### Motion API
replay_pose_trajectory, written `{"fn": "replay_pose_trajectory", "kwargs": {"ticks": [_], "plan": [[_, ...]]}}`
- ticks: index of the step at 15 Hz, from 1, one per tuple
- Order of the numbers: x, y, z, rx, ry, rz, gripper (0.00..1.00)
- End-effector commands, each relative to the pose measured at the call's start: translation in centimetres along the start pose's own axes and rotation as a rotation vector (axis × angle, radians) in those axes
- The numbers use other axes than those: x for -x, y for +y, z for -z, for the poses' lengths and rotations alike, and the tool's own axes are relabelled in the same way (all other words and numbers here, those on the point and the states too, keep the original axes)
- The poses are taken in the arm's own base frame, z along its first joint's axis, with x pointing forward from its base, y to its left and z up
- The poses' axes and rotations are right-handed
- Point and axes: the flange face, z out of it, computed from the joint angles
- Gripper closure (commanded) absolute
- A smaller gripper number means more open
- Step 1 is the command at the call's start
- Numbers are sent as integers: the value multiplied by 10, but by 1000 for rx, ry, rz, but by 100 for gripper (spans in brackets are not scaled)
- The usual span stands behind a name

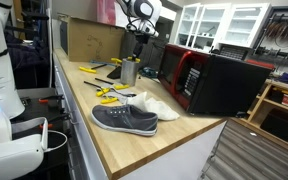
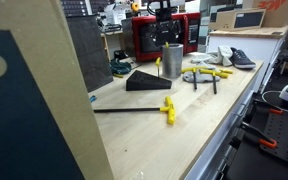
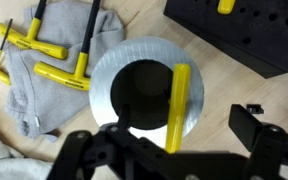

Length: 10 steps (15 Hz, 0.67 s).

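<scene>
Wrist view looks straight down into a round brushed-metal cup (image 3: 106, 90), and across its mouth leans a yellow-handled T-shaped steel wrench (image 3: 179, 105) - handle up on the rim, shaft hidden in the dark inside. The gripper (image 3: 169, 140) hovers just above it with its jaws spread wide to either side and nothing between them; it has hold of nothing.

From where I stand the cup sits upright on the pale wooden bench (image 1: 184, 140), near the back. A black drilled tool block (image 3: 244, 35) lies just beside it, and a grey crumpled cloth (image 3: 29, 100) on the other side carries more yellow-handled wrenches (image 3: 62, 74). A grey canvas shoe (image 1: 124, 118) lies well apart, toward the bench's front edge.

I'd judge the wrench light and quite stiff: a thin steel shaft under a hard plastic handle, not at all fragile. The handle looks smooth and rounded, so it may roll or slip between flat pads. The sensible place to pinch is across the middle of the handle, where it stands proud of the rim - not the shaft, which is out of reach. The cup looks light too, and a snagged shaft could tip it.
</scene>
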Motion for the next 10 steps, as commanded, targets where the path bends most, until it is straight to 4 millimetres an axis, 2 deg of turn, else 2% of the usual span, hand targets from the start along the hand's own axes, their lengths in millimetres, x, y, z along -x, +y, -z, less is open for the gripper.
{"fn": "replay_pose_trajectory", "kwargs": {"ticks": [1, 10], "plan": [[12, 6, 10, 25, -22, -3, 19], [17, 8, 19, 26, 0, 5, 85]]}}
